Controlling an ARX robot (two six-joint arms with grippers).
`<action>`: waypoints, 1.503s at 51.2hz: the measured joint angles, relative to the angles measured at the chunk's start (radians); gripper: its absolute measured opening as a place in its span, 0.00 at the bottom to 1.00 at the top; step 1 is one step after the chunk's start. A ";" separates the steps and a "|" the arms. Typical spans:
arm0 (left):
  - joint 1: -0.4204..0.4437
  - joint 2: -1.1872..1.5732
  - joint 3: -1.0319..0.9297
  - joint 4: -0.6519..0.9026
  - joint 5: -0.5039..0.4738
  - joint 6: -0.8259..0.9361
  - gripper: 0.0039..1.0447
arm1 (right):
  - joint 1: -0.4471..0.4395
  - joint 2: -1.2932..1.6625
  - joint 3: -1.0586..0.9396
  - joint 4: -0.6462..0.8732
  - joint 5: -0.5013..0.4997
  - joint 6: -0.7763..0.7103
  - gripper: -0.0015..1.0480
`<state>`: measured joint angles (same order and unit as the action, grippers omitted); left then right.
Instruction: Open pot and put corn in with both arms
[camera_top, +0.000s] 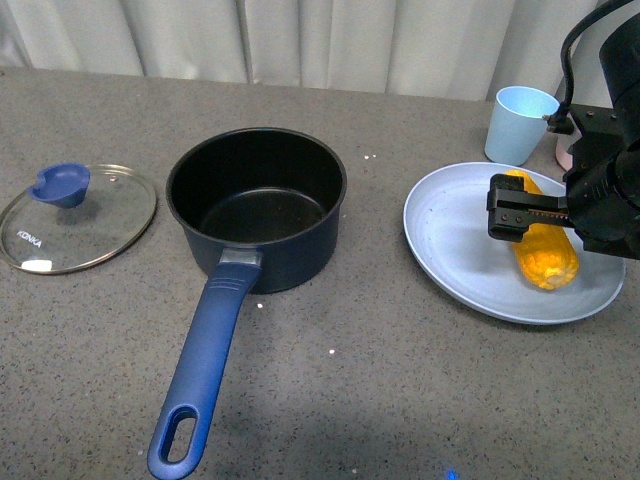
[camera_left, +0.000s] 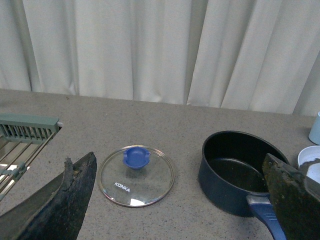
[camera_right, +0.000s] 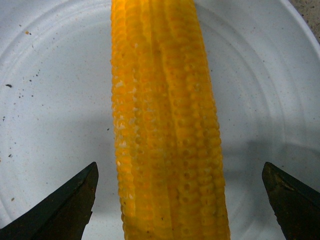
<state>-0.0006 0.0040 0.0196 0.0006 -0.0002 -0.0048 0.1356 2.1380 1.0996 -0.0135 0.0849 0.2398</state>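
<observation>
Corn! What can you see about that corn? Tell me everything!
The corn is one yellow-orange cob with neat rows of bumpy kernels, a few paler, and no husk. It lies flat on the pale blue plate, toward the plate's right side, to the right of the open pot. Only the plate touches it. The right pincer hangs over it, open, with one finger on each side and neither touching it.

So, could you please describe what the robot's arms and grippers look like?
The right arm is bulky and matte black, with a black cable looping above it. Its jaws are dark tapered wedges. The left gripper has similar wedge jaws, with scuffed, rough edges.
</observation>
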 joint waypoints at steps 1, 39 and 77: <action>0.000 0.000 0.000 0.000 0.000 0.000 0.94 | -0.002 0.004 0.005 -0.003 0.000 0.001 0.91; 0.000 0.000 0.000 0.000 0.000 0.000 0.94 | 0.032 -0.196 -0.027 -0.024 -0.239 0.021 0.21; 0.000 0.000 0.000 0.000 0.000 0.000 0.94 | 0.346 -0.006 0.305 -0.107 -0.468 0.282 0.16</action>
<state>-0.0006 0.0040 0.0196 0.0006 -0.0002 -0.0048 0.4812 2.1323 1.4048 -0.1207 -0.3836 0.5213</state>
